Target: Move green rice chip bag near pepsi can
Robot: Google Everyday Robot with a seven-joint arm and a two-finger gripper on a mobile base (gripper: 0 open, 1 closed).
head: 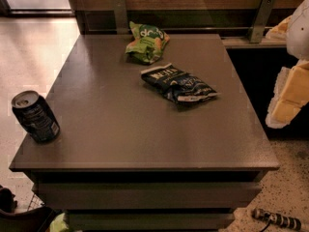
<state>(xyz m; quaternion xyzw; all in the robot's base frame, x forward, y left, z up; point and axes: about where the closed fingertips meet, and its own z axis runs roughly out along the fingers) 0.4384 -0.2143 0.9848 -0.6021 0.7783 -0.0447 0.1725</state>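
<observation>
The green rice chip bag [147, 42] lies crumpled at the far middle of the dark table [120, 129]. The pepsi can [35, 116] stands upright at the table's front left corner, far from the bag. My gripper [288, 96] hangs at the right edge of the view, beyond the table's right side and about level with its middle. It holds nothing that I can see and is well apart from the bag and the can.
A dark blue snack bag [177, 83] lies right of the table's centre, in front of the green bag. A wall with metal brackets [260, 18] stands behind the table. A drawer front [145, 195] shows below the top. A small object [277, 220] lies on the floor at bottom right.
</observation>
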